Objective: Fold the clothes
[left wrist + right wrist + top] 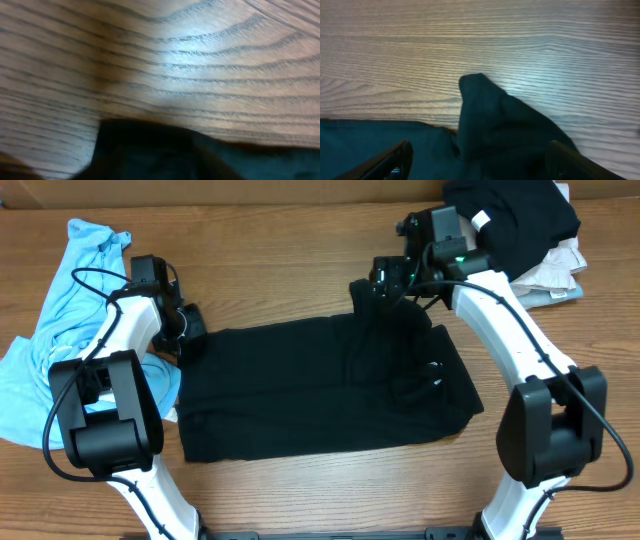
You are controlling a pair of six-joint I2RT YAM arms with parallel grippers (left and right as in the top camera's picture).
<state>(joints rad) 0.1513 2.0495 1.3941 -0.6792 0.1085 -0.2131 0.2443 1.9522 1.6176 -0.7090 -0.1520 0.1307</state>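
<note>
We count one wood-grain table point(300, 270), and at its centre one black soft-cloth shirt point(320, 395) lying flat as a wide rectangle. Two white-and-black arms reach in from 6 o'clock, the left arm point(110, 410) and the right arm point(500, 320). At 9 o'clock lies one crumpled light blue garment point(70, 310), partly covered by the left arm. At 1 o'clock sits one black folded garment point(520, 215) on top of pale folded cloth point(550, 275), whose pieces we cannot count.

The left gripper point(190, 330) is at the shirt's 10 o'clock corner. Its wrist view shows black cloth and table, and its jaws are about half open and closing. The right gripper point(480, 145) is at the shirt's 1 o'clock edge, jaws wide, empty and still above the black cloth. The folded garment carries one small white tag point(484, 220), too small for us to read.
</note>
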